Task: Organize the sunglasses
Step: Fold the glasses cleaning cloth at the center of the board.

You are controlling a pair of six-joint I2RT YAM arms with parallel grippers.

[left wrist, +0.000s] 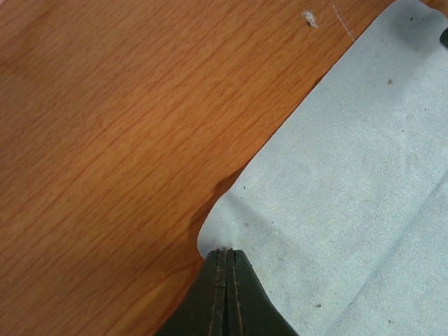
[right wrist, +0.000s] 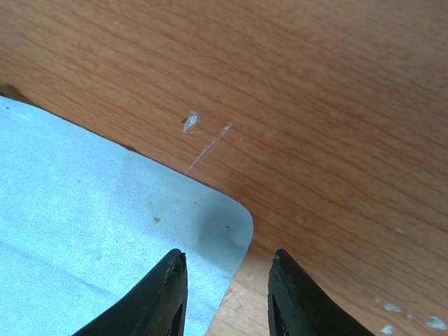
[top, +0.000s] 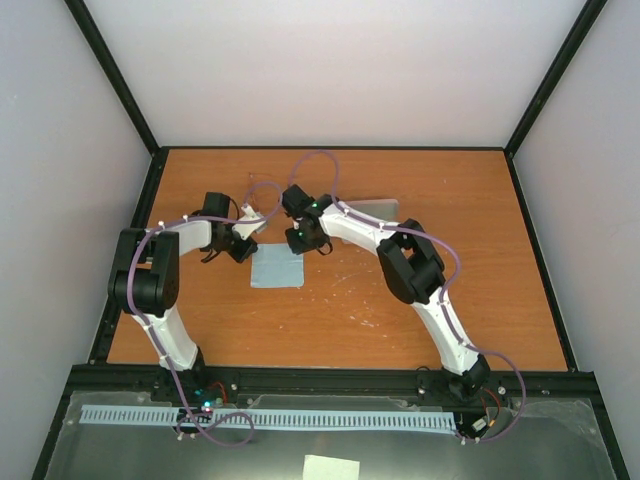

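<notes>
On a wooden tabletop (left wrist: 105,140), the left tool (left wrist: 225,255) is pinched shut on one corner of a blue-grey cloth (left wrist: 350,175) and the right tool (right wrist: 227,262) hovers narrowly parted over another, while the sunglasses are nowhere in view, though probably light, brittle and best gripped gently at the bridge.

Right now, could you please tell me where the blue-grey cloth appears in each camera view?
Top external: the cloth lies mid-picture, slightly left of centre.
Left wrist: it fills the right side, with a corner pinched in the shut left hand.
Right wrist: it is at lower left, with a corner just ahead of the open right hand.
Shared landmark: the white chip in the wood beside the cloth's corner, seen in both wrist views.
</notes>
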